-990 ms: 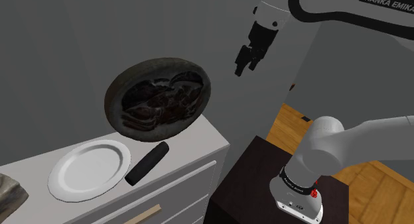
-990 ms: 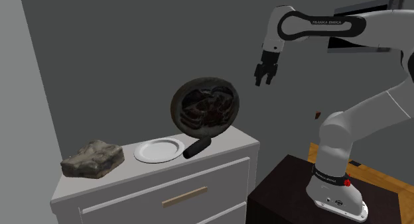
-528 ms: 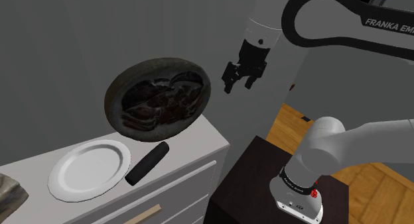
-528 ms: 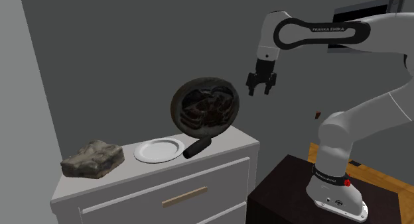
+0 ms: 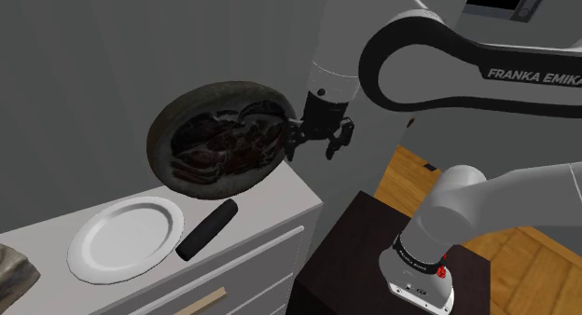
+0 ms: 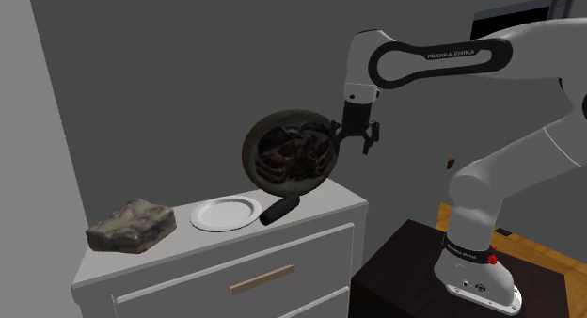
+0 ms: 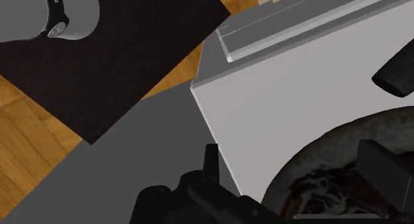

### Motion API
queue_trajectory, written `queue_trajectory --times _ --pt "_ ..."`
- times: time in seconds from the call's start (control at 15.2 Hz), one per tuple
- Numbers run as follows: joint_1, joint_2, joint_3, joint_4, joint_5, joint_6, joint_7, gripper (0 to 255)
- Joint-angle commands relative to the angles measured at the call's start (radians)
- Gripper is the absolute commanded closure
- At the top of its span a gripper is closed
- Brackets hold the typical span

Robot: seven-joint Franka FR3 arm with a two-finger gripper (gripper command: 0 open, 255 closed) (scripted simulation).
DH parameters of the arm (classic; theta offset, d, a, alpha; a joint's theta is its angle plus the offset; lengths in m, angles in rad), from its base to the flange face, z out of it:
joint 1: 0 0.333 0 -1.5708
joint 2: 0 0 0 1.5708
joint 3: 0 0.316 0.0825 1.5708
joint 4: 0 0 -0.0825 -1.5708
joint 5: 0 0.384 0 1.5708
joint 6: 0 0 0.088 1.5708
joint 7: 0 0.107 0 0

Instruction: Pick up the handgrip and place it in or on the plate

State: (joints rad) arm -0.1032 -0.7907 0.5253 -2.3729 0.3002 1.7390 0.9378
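While hanging beside dark round dish [image 5: 219, 131] above cabinet [image 5: 275, 197] edge, holds nothing: gripper [image 5: 312, 147] with fingers apart, empty. No step done yet. Handgrip [image 5: 207, 230] flat on cabinet top, just beside plate [image 5: 126, 237], well below gripper. Left: descend, grasp, lift, set on plate. Count: one handgrip, one plate, one dish, one rock [image 6: 132, 225], one gripper.

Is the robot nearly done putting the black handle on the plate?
Nothing is done yet. The handgrip lies on the dresser top beside the white plate, untouched. The gripper hangs open up by the dark round dish, holding nothing. Left: reach down, grab, lift, put it on the plate.
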Motion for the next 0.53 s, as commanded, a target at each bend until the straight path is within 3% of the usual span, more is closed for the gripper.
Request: queue_trajectory --times 0.0,0.46 --pt "-0.029 0.046 0.076 0.028 0.032 0.023 0.122 0" --pt "-0.188 0.250 0.349 0.166 0.068 0.112 0.514 0"
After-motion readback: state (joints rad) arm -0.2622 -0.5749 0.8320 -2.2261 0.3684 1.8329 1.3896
